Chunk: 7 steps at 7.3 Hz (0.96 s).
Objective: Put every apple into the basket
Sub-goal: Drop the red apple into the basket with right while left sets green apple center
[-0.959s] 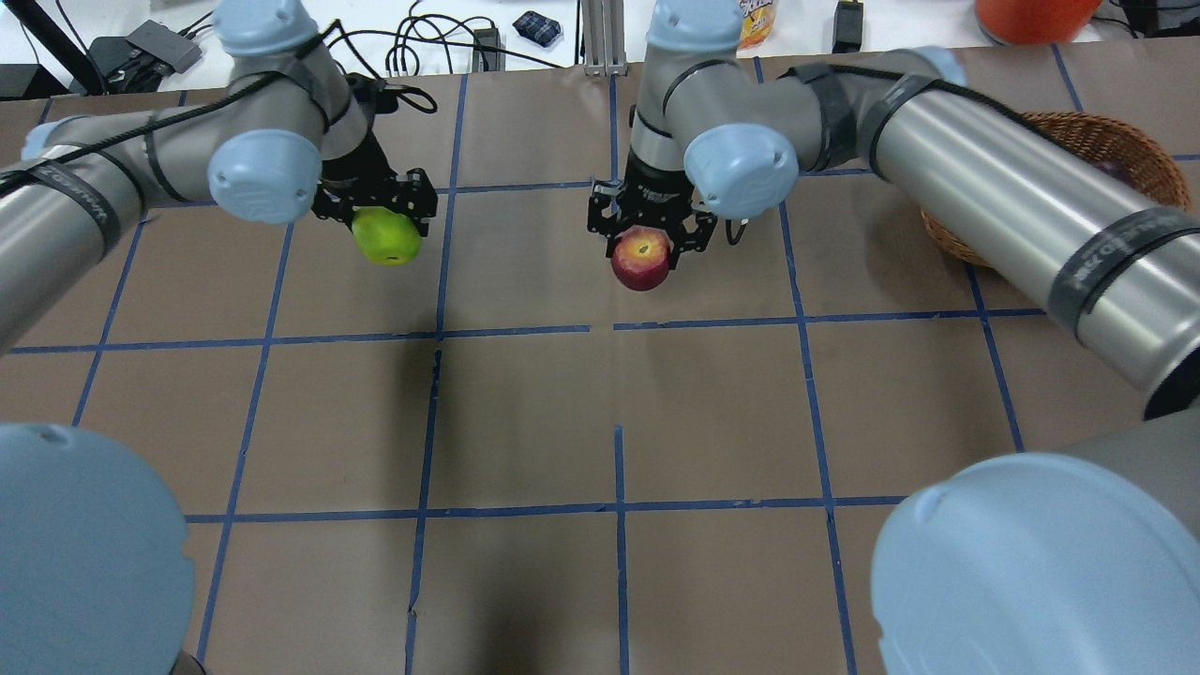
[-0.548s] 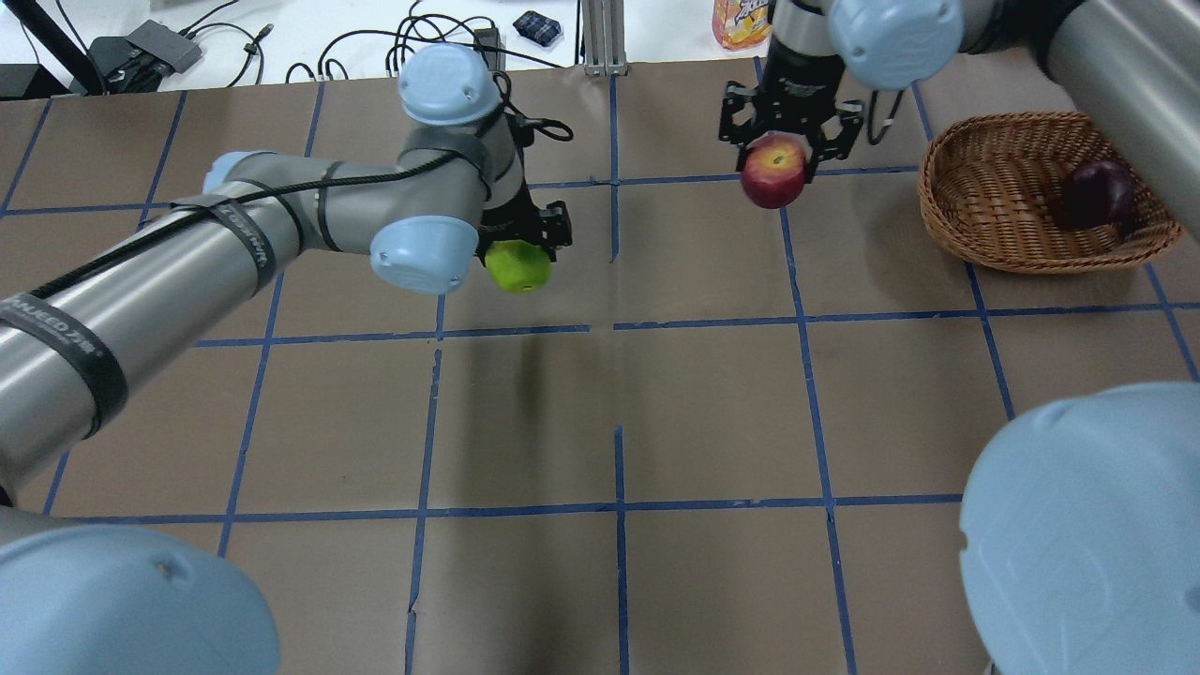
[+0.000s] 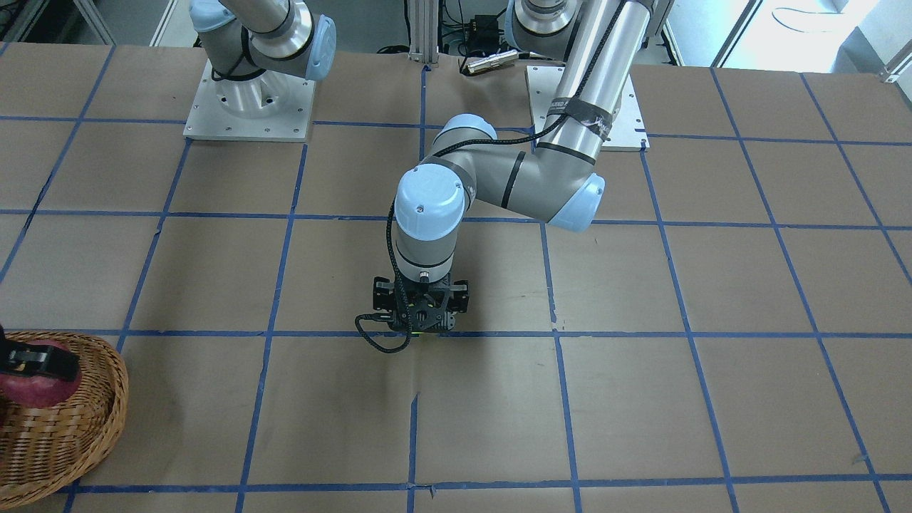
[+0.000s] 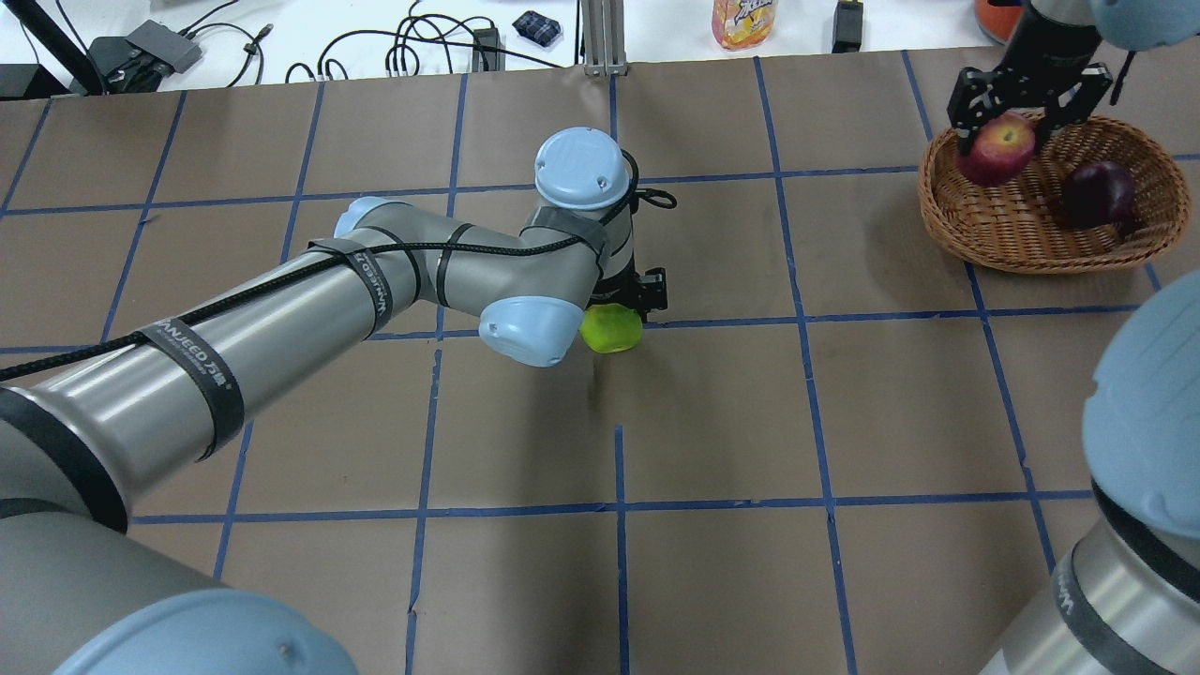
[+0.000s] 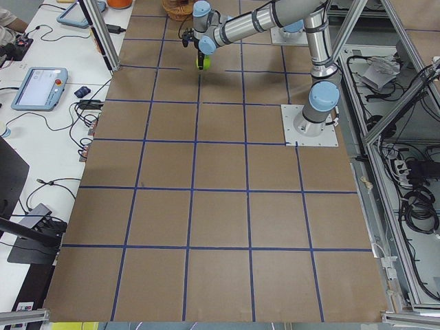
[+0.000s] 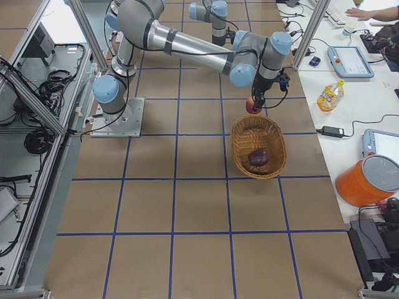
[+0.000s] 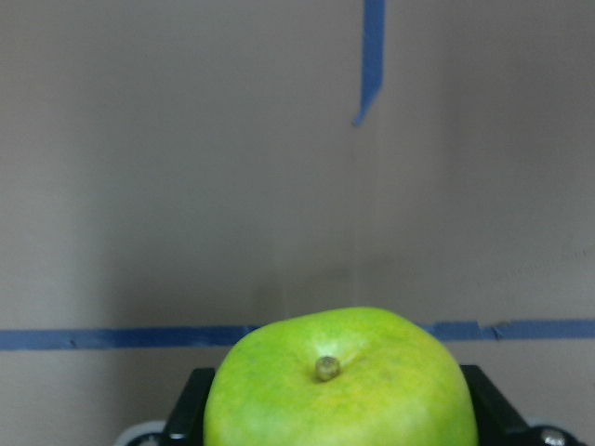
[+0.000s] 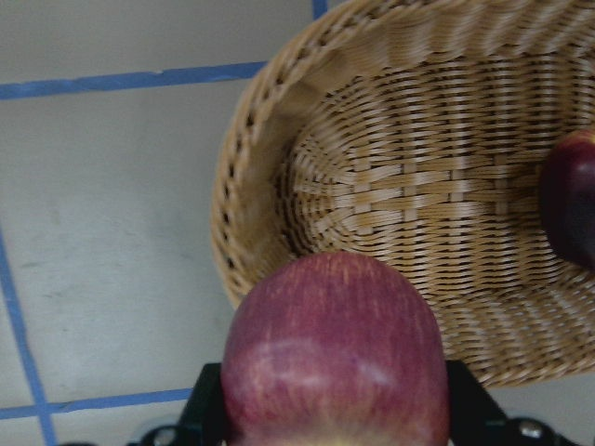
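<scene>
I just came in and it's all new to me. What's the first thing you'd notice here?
Two shiny robot arms each carry an apple. The left arm holds a bright green apple in its jaws above the middle of the table, and the right arm holds a red apple over the edge of the basket, where a dark apple already lies.
</scene>
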{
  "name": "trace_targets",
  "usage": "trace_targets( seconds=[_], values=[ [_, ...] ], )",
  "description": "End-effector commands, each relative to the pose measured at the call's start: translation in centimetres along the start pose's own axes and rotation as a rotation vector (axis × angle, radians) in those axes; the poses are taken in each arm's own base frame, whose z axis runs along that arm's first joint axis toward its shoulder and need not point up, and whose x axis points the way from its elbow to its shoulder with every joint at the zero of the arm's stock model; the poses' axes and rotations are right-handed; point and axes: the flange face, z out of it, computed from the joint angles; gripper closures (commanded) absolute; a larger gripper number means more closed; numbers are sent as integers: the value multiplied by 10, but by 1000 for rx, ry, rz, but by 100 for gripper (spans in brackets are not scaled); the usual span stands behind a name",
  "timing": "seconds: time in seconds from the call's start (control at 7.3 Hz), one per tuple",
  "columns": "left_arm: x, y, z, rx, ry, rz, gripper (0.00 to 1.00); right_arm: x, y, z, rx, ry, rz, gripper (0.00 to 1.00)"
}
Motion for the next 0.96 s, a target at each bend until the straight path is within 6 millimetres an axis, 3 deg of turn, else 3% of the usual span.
trace_targets(
  seconds=[0.0, 0.14, 0.41, 0.55, 0.69, 0.82],
  values=[
    [7, 2, 9, 44, 34, 24, 0, 42, -9, 41, -47, -10, -27, 100],
    [7, -5, -7, 73, 50, 27, 0, 43, -11, 51, -62, -14, -33, 100],
    [1, -11, -34, 110, 60, 65, 0, 75, -24, 73, -20, -2, -18, 100],
    [-7, -13, -59, 140, 66, 53, 0, 77, -27, 86, -32, -9, -44, 100],
    [-29, -23, -85, 123, 61, 13, 0, 78, -28, 89, -36, -12, -41, 100],
    [-37, -29, -113, 96, 66, -1, 0, 78, -29, 92, -39, -13, -41, 95]
  ],
)
